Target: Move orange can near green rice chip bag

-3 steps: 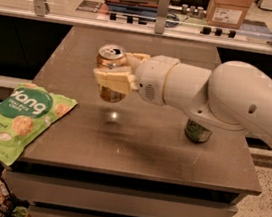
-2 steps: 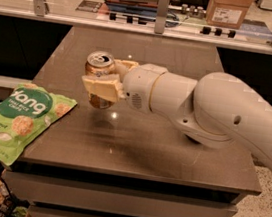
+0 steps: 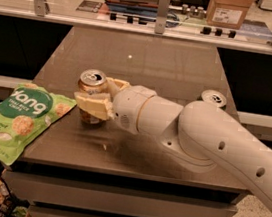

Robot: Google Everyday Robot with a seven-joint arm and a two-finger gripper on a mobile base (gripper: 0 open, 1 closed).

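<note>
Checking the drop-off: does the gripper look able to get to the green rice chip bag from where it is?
Probably yes: the gripper, shut on the orange can, is close beside the green rice chip bag, with nothing standing between them.

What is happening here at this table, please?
A robot arm reaches in from the right. Its gripper is shut on the orange can, held upright just right of the green rice chip bag, which lies over the left edge of the table. Whether the can touches the table, I cannot tell. Another can stands behind the arm.
</note>
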